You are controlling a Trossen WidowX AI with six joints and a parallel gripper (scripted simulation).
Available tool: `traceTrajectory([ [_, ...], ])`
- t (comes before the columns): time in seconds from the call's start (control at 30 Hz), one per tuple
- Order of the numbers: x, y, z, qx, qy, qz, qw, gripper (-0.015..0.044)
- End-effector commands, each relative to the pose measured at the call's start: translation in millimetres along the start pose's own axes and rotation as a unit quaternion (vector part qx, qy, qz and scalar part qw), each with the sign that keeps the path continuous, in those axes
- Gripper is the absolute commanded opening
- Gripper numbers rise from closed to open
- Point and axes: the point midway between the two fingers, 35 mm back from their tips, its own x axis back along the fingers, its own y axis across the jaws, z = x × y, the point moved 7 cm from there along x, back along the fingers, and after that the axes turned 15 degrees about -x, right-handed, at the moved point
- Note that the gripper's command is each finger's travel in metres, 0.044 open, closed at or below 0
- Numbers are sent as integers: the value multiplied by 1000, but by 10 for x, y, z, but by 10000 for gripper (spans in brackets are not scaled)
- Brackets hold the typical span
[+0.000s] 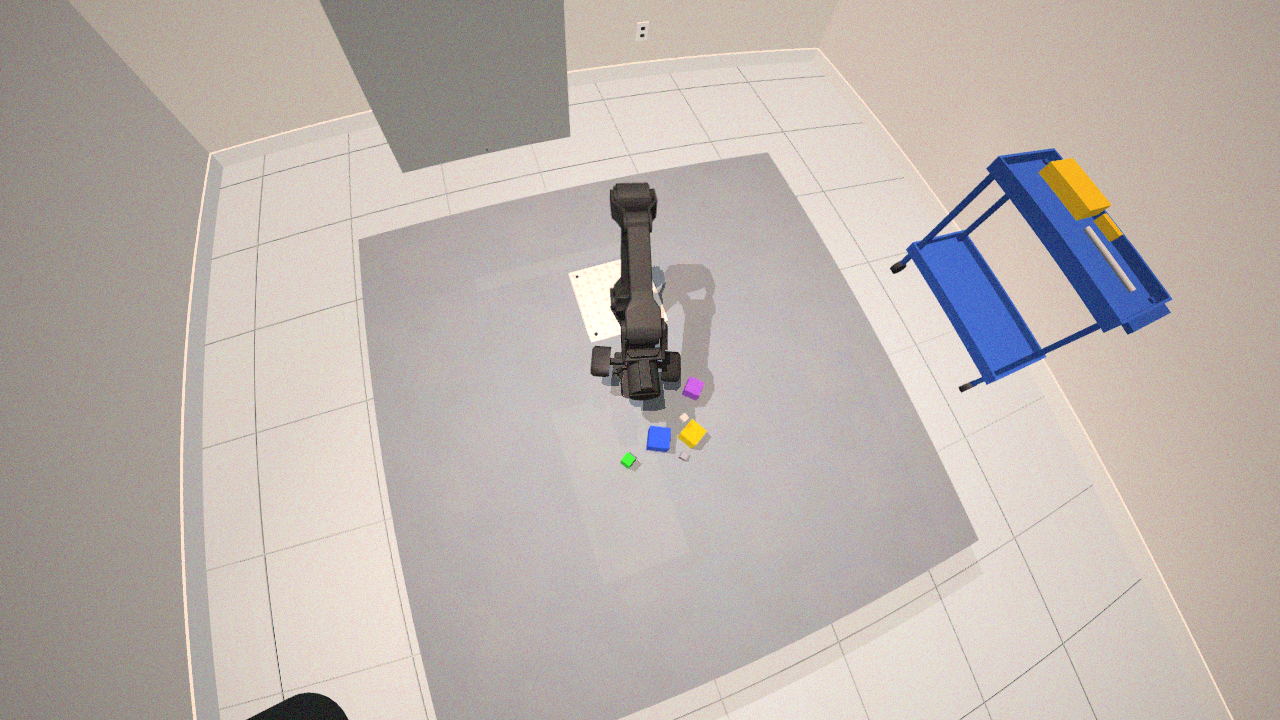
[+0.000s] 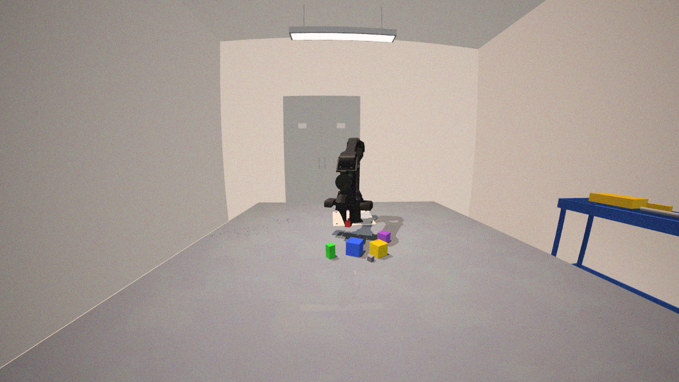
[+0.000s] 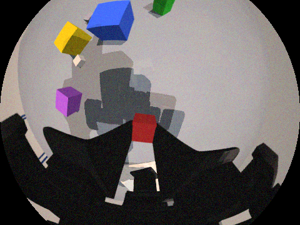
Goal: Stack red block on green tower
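Note:
My gripper point(image 3: 143, 125) point(image 2: 348, 221) is shut on the red block point(image 3: 144, 129) point(image 2: 348, 224). The block sits between the fingertips, held a little above the floor, with the arm's shadow below it. The green tower point(image 1: 628, 459) point(image 2: 330, 250) point(image 3: 162, 6) stands upright on the floor, narrow and taller than it is wide. It is farther from the arm's base than the gripper, at the top edge of the wrist view and partly cut off there. In the top view the arm hides the fingertips and the red block.
A blue block point(image 1: 658, 438) point(image 2: 354, 247) point(image 3: 110, 19) stands beside the green tower, with a yellow block point(image 1: 691, 433) point(image 2: 378, 249) point(image 3: 72, 39) beyond it. A purple block point(image 1: 693, 387) point(image 2: 384, 236) point(image 3: 68, 100) and a small pale cube point(image 3: 79, 60) point(image 1: 683, 417) lie nearer the arm. A small grey cube point(image 2: 371, 258) lies near the yellow block.

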Motion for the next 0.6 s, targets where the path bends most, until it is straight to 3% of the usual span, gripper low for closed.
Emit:
traceTrajectory([
  [0.0,199,-2,-1,-2,-3,2,1000,0],
  [0.57,760,-2,6,-2,-3,2,1000,0],
])
